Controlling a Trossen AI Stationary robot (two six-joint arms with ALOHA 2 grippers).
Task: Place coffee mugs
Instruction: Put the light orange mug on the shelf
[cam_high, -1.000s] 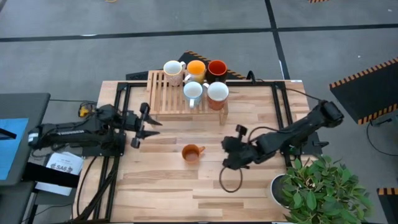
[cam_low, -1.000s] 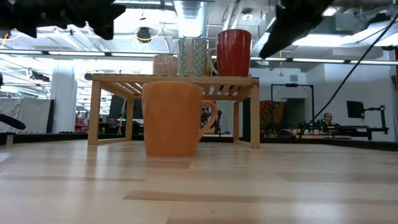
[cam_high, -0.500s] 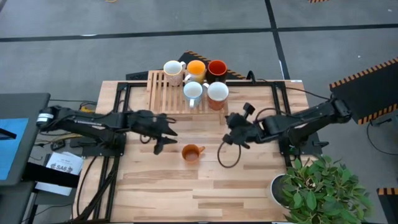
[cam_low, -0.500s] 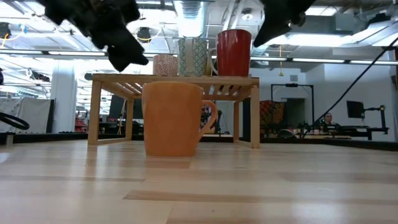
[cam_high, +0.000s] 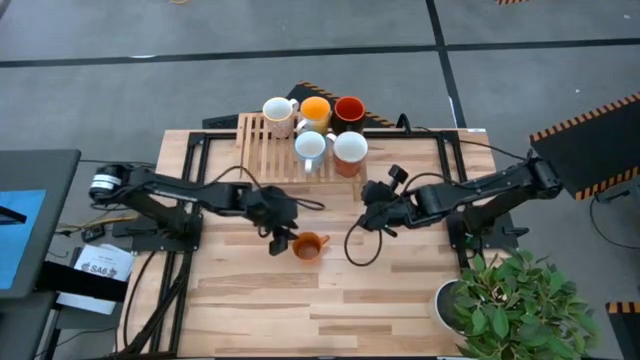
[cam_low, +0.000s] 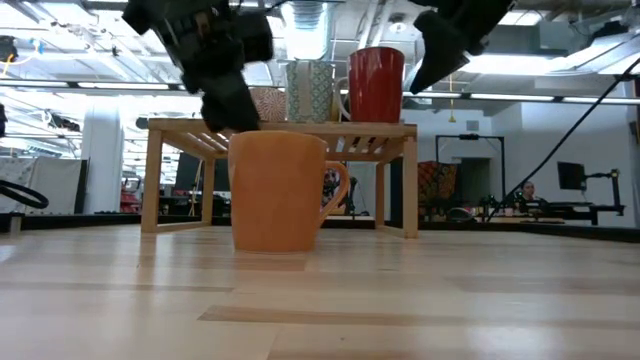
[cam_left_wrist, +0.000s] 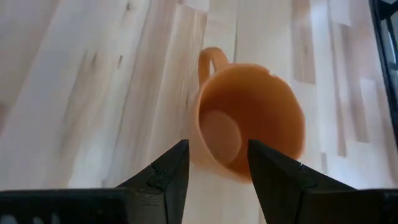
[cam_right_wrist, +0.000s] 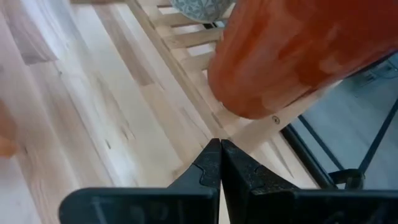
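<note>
An orange mug (cam_high: 309, 245) stands upright alone on the wooden surface (cam_high: 330, 310). The left claw (cam_high: 283, 236) hovers released just over its rim. The right claw (cam_high: 375, 216) is clenched on nothing, near the slatted rack (cam_high: 262, 150), where five other mugs (cam_high: 322, 125) stand.

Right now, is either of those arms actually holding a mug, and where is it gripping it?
Neither. The left gripper hovers open just above the orange mug on the table, fingers not touching it. The right gripper is shut on nothing, near the rack.
</note>
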